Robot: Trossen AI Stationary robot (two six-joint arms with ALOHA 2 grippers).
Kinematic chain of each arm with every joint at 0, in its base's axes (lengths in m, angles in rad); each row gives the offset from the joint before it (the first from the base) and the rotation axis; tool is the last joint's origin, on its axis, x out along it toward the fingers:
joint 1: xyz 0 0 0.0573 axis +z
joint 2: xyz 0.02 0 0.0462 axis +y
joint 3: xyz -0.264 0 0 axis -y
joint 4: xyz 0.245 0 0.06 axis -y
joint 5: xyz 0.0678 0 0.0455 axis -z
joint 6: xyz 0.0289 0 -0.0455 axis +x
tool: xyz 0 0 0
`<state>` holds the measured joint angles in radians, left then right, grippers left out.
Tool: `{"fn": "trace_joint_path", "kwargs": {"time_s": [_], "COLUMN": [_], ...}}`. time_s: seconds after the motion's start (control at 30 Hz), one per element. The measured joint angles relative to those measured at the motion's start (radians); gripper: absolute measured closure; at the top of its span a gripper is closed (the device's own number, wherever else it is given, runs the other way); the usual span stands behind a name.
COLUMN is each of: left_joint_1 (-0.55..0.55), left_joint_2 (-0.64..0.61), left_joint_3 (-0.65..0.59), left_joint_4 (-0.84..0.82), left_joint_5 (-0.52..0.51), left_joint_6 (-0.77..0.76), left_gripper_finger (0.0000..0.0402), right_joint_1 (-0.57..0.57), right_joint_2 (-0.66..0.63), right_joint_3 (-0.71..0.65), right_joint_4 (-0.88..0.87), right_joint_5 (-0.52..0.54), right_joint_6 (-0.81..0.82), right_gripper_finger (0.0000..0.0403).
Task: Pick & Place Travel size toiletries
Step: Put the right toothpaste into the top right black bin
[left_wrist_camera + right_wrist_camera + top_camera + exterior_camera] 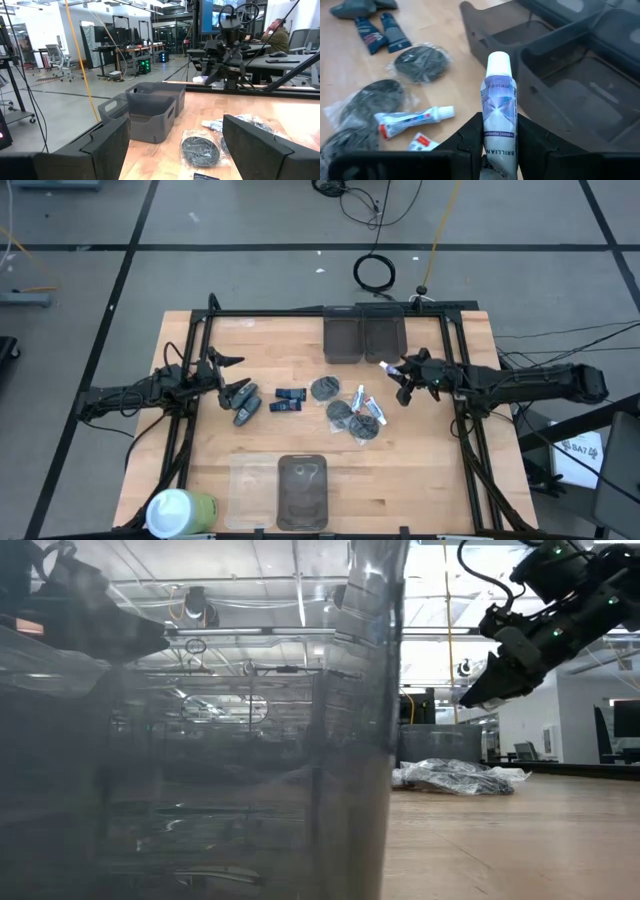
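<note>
Beside the two dark bins (pixel 363 337), over the corner of the bin nearer the right arm, the right gripper (pixel 498 131) is clamped on a small white tube (pixel 498 104), cap pointing away from the wrist. On the wood just in front of those bins lie the other toiletries: round dark packets (pixel 325 388), two more white tubes (pixel 368 408) and dark blue packs (pixel 289 395). Farther from the bins, past the blue packs, the left gripper (pixel 175 145) hovers with its fingers wide apart, holding nothing

Held tube (pixel 499 125) — base hidden in right claw (pixel 497 150).
</note>
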<state>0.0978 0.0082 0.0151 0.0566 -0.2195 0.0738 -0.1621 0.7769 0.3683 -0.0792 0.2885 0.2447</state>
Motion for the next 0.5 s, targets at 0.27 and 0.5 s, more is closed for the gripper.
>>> {"fn": "trace_joint_path", "kwargs": {"time_s": [0.27, 0.5], "left_joint_1": [0.0, 0.0], "left_joint_2": [0.0, 0.0], "left_joint_3": [0.0, 0.0], "left_joint_4": [0.0, 0.0], "left_joint_5": [0.0, 0.0], "left_joint_6": [0.0, 0.0], "left_gripper_finger": [0.0091, 0.0091], "right_joint_1": [-0.08, -0.148], "right_joint_2": [0.0, 0.0], "right_joint_3": [0.0, 0.0], "right_joint_4": [0.0, 0.0], "right_joint_5": [-0.001, -0.001], "right_joint_6": [-0.007, -0.007], "right_gripper_finger": [0.0316, 0.0316]}}
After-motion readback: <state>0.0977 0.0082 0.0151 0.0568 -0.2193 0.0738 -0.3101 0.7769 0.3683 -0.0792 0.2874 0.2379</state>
